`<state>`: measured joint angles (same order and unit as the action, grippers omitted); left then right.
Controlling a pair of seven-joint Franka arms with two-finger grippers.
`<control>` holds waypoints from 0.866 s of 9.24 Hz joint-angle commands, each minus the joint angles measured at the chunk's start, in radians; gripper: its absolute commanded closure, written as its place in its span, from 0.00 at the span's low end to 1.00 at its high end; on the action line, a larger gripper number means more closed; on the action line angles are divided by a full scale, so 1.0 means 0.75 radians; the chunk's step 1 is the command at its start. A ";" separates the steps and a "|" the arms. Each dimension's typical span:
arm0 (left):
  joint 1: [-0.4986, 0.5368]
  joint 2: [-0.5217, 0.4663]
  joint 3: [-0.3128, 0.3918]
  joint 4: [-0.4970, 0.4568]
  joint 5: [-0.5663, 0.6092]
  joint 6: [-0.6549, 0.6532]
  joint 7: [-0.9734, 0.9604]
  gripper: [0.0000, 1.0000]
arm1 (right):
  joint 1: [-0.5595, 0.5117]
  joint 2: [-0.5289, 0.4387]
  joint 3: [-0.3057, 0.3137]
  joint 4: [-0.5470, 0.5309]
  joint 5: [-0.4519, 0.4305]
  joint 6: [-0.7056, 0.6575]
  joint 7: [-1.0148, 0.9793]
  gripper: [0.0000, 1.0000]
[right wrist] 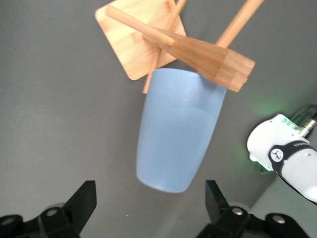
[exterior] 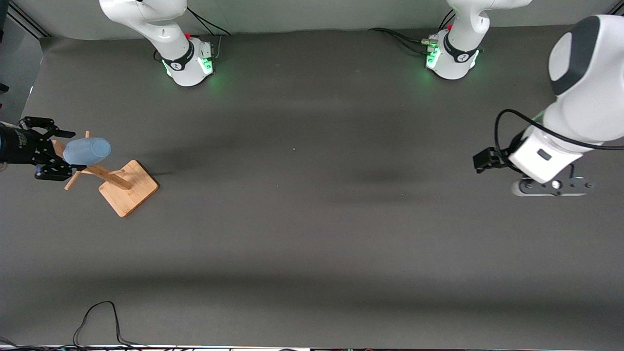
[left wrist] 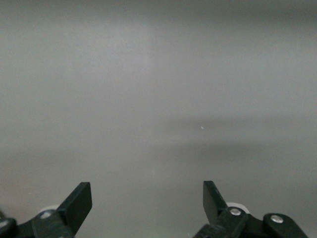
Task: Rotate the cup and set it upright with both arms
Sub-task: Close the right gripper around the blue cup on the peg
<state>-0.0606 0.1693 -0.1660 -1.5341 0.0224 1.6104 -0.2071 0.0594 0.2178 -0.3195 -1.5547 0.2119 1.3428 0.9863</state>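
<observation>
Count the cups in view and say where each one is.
1: the cup hangs on a peg of the wooden rack at the right arm's end; none looks hidden.

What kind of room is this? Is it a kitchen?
Probably a robot lab, not a kitchen: two white arms with green-lit bases stand on a bare grey table, with only a blue cup on a wooden rack.

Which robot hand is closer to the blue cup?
The right gripper. Its open fingers sit right beside the blue cup hanging on the wooden rack, not gripping it. The left gripper moves, open, over bare table at the left arm's end.
</observation>
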 commanded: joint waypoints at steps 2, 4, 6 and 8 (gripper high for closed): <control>-0.044 -0.013 -0.040 0.041 0.017 -0.181 0.008 0.00 | -0.051 0.071 -0.001 0.046 0.053 -0.129 0.051 0.02; -0.022 -0.011 -0.034 0.053 0.015 -0.165 0.002 0.00 | -0.059 0.110 -0.001 0.044 0.083 -0.132 0.051 0.02; -0.022 -0.015 -0.028 0.094 0.011 -0.161 -0.045 0.00 | -0.059 0.137 -0.001 0.036 0.110 -0.134 0.053 0.02; -0.019 -0.013 -0.028 0.119 0.017 -0.141 -0.021 0.00 | -0.059 0.170 -0.001 0.015 0.151 -0.132 0.037 0.10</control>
<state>-0.0740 0.1622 -0.1876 -1.4680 0.0259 1.5031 -0.2167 0.0206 0.3242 -0.3203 -1.5568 0.2858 1.2693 0.9941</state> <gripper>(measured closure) 0.000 0.048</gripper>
